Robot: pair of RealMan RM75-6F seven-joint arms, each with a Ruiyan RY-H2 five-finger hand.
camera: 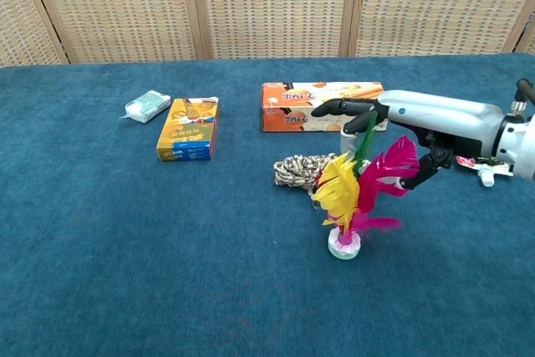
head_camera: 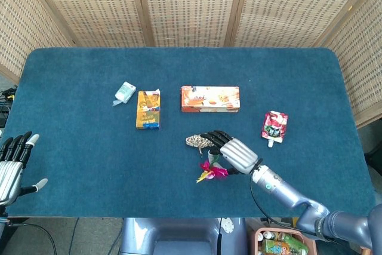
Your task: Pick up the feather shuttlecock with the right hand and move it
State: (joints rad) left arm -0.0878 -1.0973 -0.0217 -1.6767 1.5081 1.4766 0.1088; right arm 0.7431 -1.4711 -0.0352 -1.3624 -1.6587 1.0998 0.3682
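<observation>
From the chest view I see the shuttlecock (camera: 349,198) standing upright on the table (camera: 125,273), its pale round base (camera: 344,245) resting on the blue cloth and its feathers fanning up: yellow on the left, magenta on the right, with a thin green one rising between them. In the head view the shuttlecock (head_camera: 211,169) is a small magenta and yellow tuft just in front of the rope coil (head_camera: 197,141). My right hand (camera: 401,123) is at the feather tops, dark fingers (camera: 338,107) reaching over them; I cannot tell whether it grips the feathers or only touches them. From above the right hand (head_camera: 230,150) sits over the right end of the rope. My left hand (head_camera: 13,165) is held above the table's left edge, fingers apart and holding nothing.
</observation>
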